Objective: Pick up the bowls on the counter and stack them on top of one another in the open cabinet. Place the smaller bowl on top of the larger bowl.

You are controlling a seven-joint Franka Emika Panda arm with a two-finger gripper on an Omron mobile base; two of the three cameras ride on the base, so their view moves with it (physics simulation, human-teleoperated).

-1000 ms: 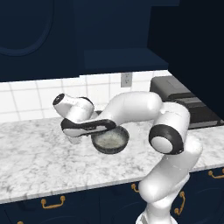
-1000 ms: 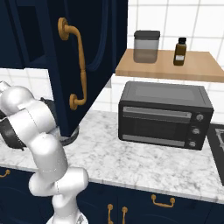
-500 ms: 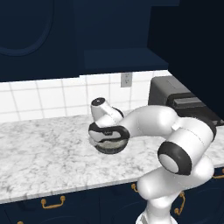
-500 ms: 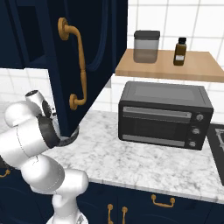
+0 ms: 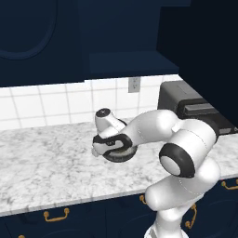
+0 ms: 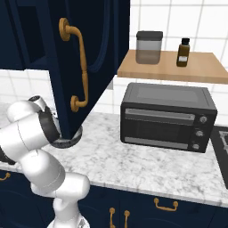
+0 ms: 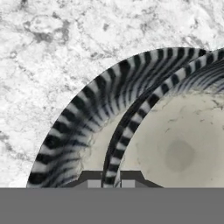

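Marbled counter (image 7: 52,57) — upright bowl (image 7: 175,148), rim between pincer (image 7: 109,183) fingertips.

Even, soft rendered light, upper cabinets (image 5: 56,37) dark, counter (image 5: 42,162) bright, edges slightly soft, no glare.

Smaller bowl (image 7: 175,148) apparently inside larger bowl (image 7: 83,118).

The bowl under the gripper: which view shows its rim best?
The hand view: the bowl shows its striped rim and pale inside, with the gripper astride the rim. The left base view has the hand covering it; the right base view shows an edge.
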